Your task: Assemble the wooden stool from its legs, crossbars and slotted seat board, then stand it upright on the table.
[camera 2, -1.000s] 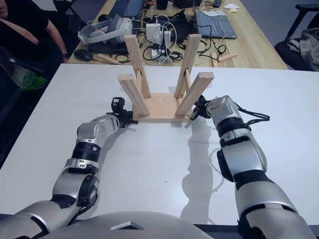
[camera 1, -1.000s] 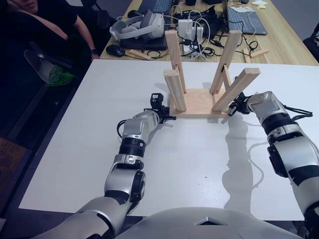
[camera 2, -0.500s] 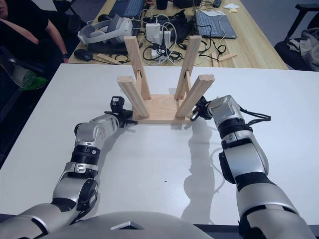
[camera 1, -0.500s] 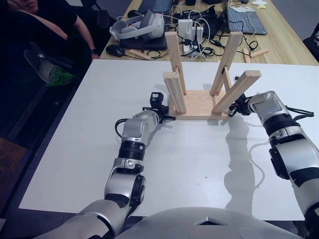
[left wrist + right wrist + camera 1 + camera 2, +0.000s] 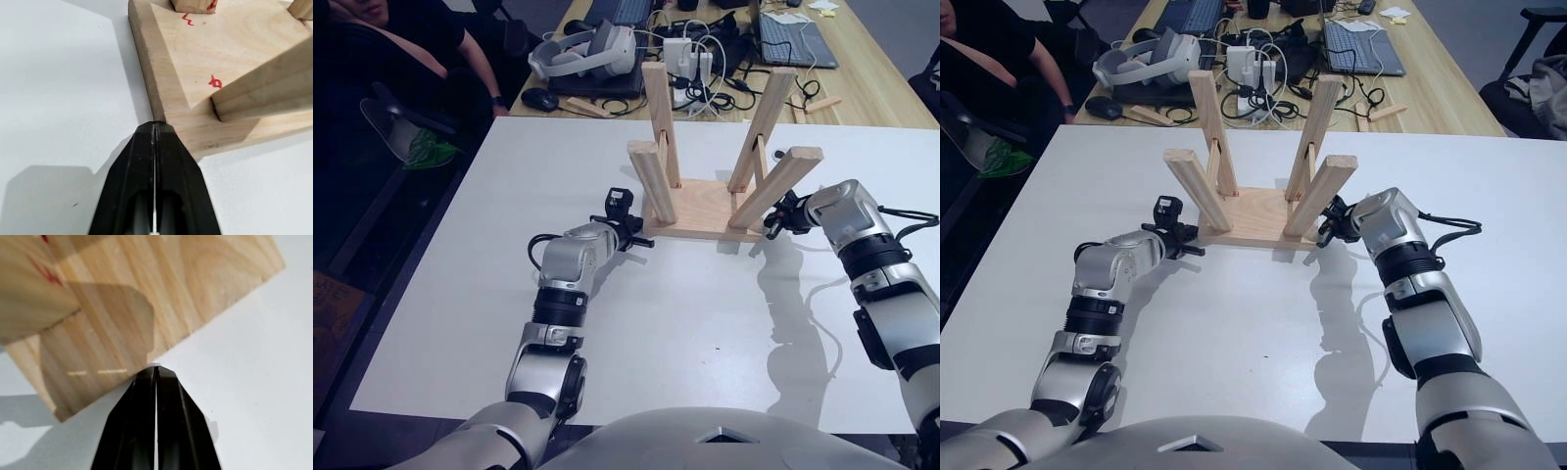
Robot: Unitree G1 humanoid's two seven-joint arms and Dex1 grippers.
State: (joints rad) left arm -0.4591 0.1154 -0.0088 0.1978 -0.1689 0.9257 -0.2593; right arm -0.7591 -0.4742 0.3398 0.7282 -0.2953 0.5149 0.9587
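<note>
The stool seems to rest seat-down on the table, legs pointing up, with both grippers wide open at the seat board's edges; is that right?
Not quite: both grippers are shut, not open. The left wrist view shows the left gripper closed at the edge of the seat board, and the right wrist view shows the right gripper likewise. The rest holds.

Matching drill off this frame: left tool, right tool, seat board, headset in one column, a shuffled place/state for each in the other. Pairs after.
Things:
1. left tool
2. right tool
3. seat board
4. headset

Places/states:
A. on the wooden desk behind the white table
B. shut, tip at the board's right side
C. flat on the white table, legs pointing up
D. shut, tip at the board's left side

Pairs: 1-D, 2-B, 3-C, 4-A
</note>
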